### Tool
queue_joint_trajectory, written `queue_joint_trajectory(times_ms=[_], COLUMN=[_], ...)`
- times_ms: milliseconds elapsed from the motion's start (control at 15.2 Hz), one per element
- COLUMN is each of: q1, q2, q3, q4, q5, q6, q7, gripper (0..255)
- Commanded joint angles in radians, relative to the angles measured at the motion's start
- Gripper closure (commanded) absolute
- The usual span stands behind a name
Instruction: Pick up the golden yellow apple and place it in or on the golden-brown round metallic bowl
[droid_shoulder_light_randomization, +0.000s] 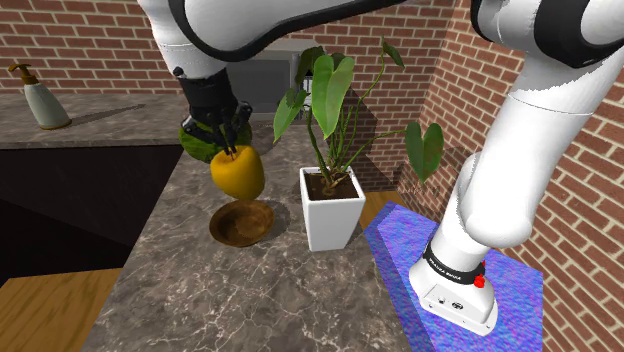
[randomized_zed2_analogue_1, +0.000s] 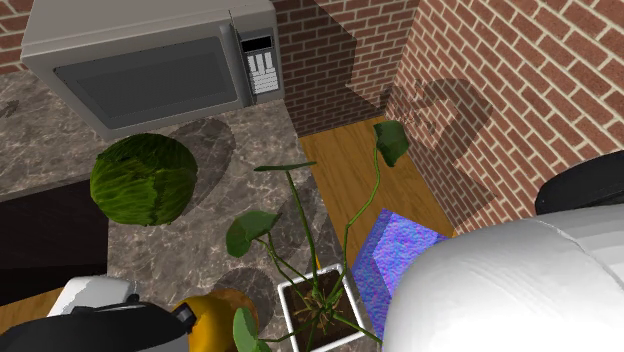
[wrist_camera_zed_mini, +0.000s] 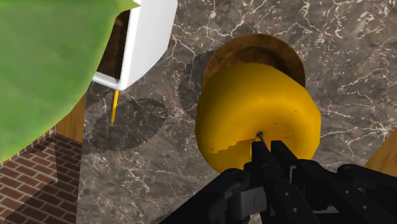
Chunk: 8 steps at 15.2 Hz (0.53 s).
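The golden yellow apple (droid_shoulder_light_randomization: 238, 172) hangs in the air just above the golden-brown round bowl (droid_shoulder_light_randomization: 241, 222) on the marble counter. My black gripper (droid_shoulder_light_randomization: 229, 140) comes down onto the apple's top and is shut on it at the stem. In the wrist view the fingers (wrist_camera_zed_mini: 262, 158) meet at the stem dimple of the apple (wrist_camera_zed_mini: 254, 114). The bowl's rim (wrist_camera_zed_mini: 254, 46) shows right behind the fruit. In the second exterior view the apple (randomized_zed2_analogue_1: 212, 312) sits low, next to the plant pot.
A white square pot with a tall leafy plant (droid_shoulder_light_randomization: 331, 205) stands close beside the bowl. A green leafy ball (randomized_zed2_analogue_1: 143, 178) and a microwave (randomized_zed2_analogue_1: 150, 60) sit further back. A bottle (droid_shoulder_light_randomization: 42, 100) stands at the far left, a brick wall (droid_shoulder_light_randomization: 560, 210) at the right.
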Motion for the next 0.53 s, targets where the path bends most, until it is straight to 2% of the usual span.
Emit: queue_joint_trajectory(times_ms=[0, 462], q1=[-0.001, -0.001], q2=[-0.001, 0.01], q3=[-0.001, -0.001], q4=[-0.03, -0.113], q5=[-0.001, -0.01], q6=[0.03, 0.12], q7=[0.005, 0.026], gripper=[255, 255])
